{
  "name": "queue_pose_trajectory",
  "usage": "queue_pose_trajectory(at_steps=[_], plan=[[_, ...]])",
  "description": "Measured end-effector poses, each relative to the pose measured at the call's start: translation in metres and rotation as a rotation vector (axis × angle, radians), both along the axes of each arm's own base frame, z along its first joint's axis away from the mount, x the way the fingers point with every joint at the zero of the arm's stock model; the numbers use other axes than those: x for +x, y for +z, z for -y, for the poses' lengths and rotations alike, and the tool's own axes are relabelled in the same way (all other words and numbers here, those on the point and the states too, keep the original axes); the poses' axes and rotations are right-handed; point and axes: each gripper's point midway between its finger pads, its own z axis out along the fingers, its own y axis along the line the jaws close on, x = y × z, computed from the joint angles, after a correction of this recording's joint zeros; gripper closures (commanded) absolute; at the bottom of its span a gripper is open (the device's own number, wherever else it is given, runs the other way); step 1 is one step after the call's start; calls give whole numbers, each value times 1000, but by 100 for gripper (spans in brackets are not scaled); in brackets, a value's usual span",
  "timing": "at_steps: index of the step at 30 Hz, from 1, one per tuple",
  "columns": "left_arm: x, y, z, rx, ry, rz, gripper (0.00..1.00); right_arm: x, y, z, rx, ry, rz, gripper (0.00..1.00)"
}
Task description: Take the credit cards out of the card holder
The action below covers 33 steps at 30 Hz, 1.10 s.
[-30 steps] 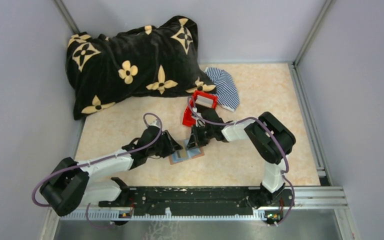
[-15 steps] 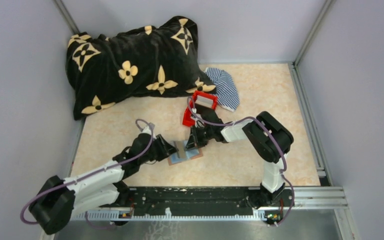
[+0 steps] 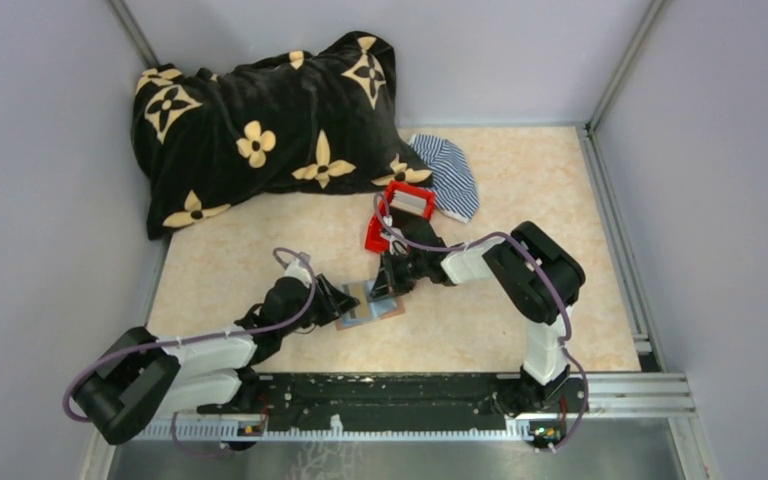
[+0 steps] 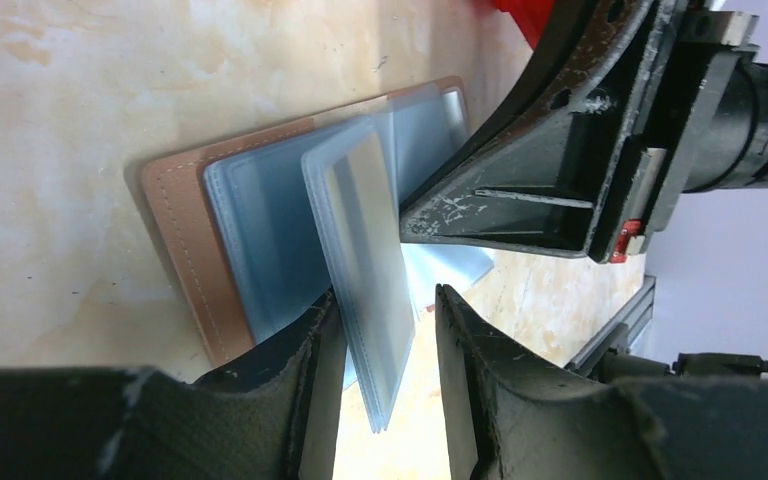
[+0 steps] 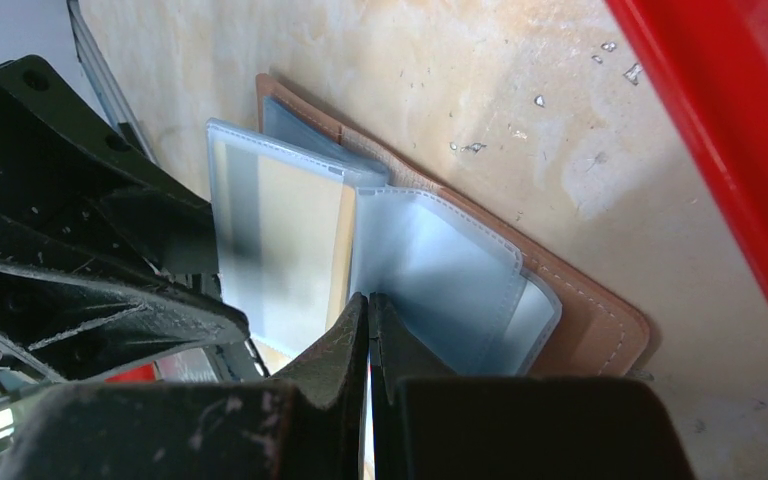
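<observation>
2 arms: both reach to the middle of the table, their tips close together over the card holder.
Card holder: lies open and flat on the table, brown leather side down, with clear plastic sleeves fanned out on top. It sits just on the near side of the red box.
Left gripper: jaws apart, straddling 1 sleeve that stands up on edge. The sleeve is close against 1 finger, with a gap to the other.
Credit card: 1 pale tan card shows through that raised sleeve, inside it. Other cards cannot be made out.
Right gripper: fingers pressed together, tips down on the flat sleeves by the fold. Whether a sleeve is nipped between them cannot be told.
Background: black flowered pillow and striped cloth at the far side.
</observation>
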Motion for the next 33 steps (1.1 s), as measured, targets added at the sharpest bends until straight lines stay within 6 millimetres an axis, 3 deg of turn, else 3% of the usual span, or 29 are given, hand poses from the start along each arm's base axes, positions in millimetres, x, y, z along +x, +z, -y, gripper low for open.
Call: queue_pose_trajectory(at_steps=[5,13,16,26,33], plan=[[-3,8,3,-62,-20,48,52,0,0,0,2,0,1,100],[8,52,25,-137,-102,193,50,0,0,0,2,-5,-5,100],[15,59,36,-157,-133,221,47,0,0,0,1,-6,-4,100],[8,27,45,-156,-179,140,50,0,0,1,2,-15,1,100],[15,31,46,-88,-180,130,52,1,0,2,-5,-20,3,100]])
